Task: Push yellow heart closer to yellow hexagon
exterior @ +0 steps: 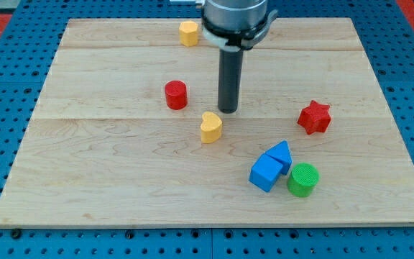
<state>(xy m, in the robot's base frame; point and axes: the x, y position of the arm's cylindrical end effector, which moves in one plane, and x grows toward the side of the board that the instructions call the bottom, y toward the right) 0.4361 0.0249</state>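
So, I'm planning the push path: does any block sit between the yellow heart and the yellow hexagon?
Nothing blocks it. The yellow heart has bare board up to the yellow hexagon. The red cylinder stands just left of that line. My tip is right beside the heart, on its upper right.

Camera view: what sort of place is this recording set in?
Likely a robotics lab bench: a wooden board lies on blue perforated panels, with small coloured blocks like the yellow heart, and my tip beside it.

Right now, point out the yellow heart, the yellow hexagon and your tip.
yellow heart [210, 127], camera view, top face.
yellow hexagon [188, 32], camera view, top face.
my tip [228, 110], camera view, rod's lower end.
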